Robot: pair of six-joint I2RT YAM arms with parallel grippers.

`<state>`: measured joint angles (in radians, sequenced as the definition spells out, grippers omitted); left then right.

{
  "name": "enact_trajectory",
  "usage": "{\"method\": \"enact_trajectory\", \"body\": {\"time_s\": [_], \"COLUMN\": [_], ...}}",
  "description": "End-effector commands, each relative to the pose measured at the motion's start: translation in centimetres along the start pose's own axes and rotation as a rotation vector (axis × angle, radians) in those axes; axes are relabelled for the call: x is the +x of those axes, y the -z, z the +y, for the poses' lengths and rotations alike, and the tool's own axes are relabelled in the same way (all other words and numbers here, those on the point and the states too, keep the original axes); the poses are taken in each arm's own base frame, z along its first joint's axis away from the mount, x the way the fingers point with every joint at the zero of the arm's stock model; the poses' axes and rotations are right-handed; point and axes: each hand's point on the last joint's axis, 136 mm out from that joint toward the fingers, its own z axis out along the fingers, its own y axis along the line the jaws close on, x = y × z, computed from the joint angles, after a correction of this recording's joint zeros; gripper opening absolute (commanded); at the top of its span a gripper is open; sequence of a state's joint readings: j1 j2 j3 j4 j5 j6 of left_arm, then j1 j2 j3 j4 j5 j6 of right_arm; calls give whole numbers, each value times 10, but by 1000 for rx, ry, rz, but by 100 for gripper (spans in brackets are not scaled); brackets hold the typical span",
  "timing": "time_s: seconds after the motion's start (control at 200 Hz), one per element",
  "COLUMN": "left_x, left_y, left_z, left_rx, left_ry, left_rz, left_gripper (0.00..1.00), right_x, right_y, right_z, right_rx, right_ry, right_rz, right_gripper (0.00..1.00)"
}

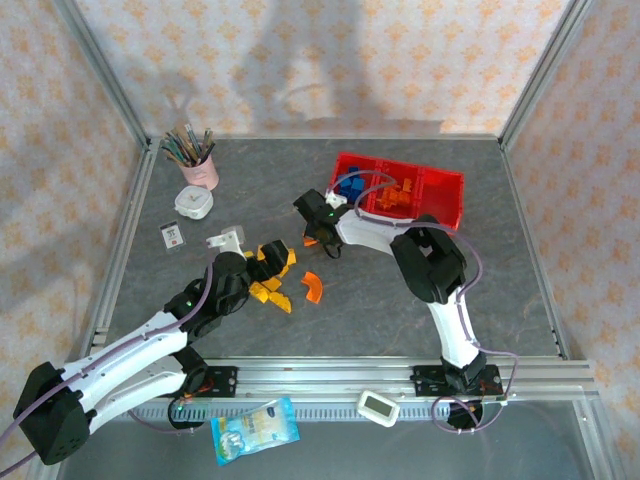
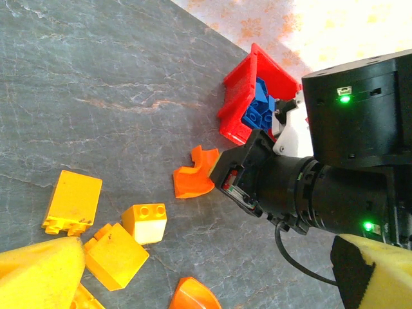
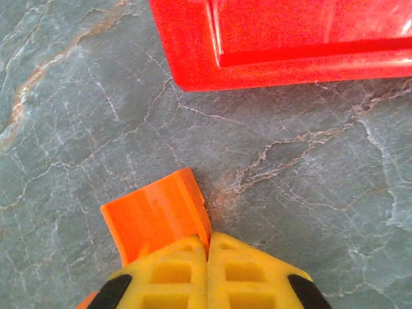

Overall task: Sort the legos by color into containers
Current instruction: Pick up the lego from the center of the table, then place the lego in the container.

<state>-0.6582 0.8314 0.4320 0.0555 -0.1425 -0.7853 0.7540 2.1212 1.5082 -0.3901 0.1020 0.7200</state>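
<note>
Lying on the grey table [image 3: 309, 193] just short of the red tray [image 3: 193, 64], an orange arch brick [image 3: 154, 215] sits against the tips of the right gripper [image 3: 208, 241], its pads pressed together. Blue bricks [image 2: 261, 106] fill the tray's end compartment. Nearby, the left gripper [image 2: 209, 251] gapes wide above scattered yellow bricks [image 2: 74, 203].

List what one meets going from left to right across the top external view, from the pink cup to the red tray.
Pink cup → yellow legos → loose orange arch → blue legos in the left compartment of the red tray → orange legos in its middle compartment.
</note>
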Motion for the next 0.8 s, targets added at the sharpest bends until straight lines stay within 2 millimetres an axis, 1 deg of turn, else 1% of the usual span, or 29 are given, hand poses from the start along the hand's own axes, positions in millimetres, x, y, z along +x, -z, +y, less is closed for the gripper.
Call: {"method": "enact_trajectory", "body": {"time_s": [0.0, 0.145, 0.295, 0.425, 0.49, 0.551, 0.626, 0.676, 0.791], "left_x": [-4, -7, -11, -14, -14, -13, -11, -8, 0], "left_y": [1, 2, 4, 2, 0, -5, -11, -17, -30], "left_z": [1, -2, -10, -25, -33, -40, -49, -56, -70], "left_rx": [-5, 0, 19, 66, 85, 102, 120, 137, 162], "left_ry": [6, 6, 5, 3, 0, -10, -17, -21, -38], "left_rz": [-12, -16, -12, 5, 16, 33, 58, 79, 123], "left_gripper": [99, 99, 99, 99, 99, 99, 99, 99, 99], "right_x": [-8, -11, -21, -42, -55, -68, -87, -98, -117], "right_y": [17, 30, 54, 79, 90, 98, 104, 104, 92], "right_z": [-2, 1, 1, -11, -22, -36, -62, -80, -121], "right_rx": [-10, -41, -78, -96, -106, -103, -65, -44, 37], "right_ry": [15, 34, 55, 45, 32, 16, -9, -21, -45], "right_rz": [-20, -20, -45, -81, -96, -108, -142, -153, -149], "right_gripper": [0, 0, 0, 0, 0, 0, 0, 0, 0]}}
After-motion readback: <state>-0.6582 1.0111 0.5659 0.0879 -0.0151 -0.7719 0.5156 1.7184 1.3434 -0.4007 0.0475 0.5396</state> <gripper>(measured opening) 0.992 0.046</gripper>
